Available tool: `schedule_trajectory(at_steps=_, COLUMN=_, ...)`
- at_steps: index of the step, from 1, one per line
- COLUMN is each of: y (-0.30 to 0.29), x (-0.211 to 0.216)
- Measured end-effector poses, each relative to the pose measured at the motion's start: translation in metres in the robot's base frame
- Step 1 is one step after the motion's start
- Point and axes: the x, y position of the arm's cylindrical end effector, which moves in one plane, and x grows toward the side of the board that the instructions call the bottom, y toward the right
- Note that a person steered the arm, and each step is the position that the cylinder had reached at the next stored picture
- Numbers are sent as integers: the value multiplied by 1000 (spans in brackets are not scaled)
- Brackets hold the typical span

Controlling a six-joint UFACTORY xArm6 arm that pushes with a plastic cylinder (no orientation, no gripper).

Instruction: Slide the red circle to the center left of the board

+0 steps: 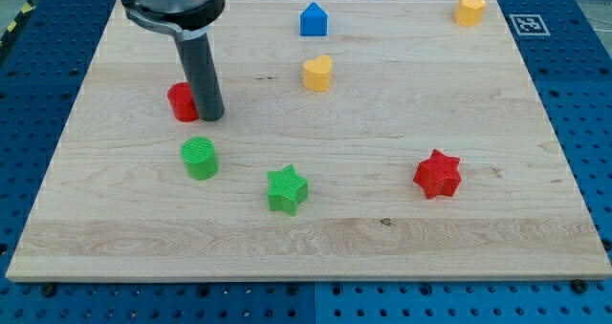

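A pale wooden board (316, 228) with visible grain fills most of the frame, lying on a blue perforated table (593, 123). It is the only thing here that bears other things, and seven small plastic blocks stand on it.

The arm ends in a straight dark rod with no pincer, so there are no jaws to be apart, together or clamped. The rod comes down from the upper left of the frame, and my tip (211, 117) rests on the board, touching the right side of the red circle (182, 102). That small red cylinder block, the task's thing, sits in the left part of the frame, a little above mid-height, partly hidden behind the rod.

Just below it stands a green circle (200, 159), a ribbed green cylinder. To the lower right of that, near the frame's centre bottom, is a green star (287, 189). A red star (438, 174) lies in the right half, at about the same height. Above the centre are a yellow heart (317, 73) and, higher, a blue house-shaped block (314, 20). A yellow hexagon-like block (469, 9) sits at the upper right, near a black-and-white marker tag (528, 24) just outside the board's corner.
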Motion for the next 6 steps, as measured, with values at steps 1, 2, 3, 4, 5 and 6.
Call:
schedule_trajectory(at_steps=1, y=-11, x=-1)
schedule_trajectory(at_steps=2, y=-27, x=-3)
schedule_trajectory(at_steps=3, y=-42, x=-11)
schedule_trajectory(at_steps=4, y=-36, x=-24)
schedule_trajectory(at_steps=5, y=-35, x=-38)
schedule_trajectory(at_steps=6, y=-40, x=-34)
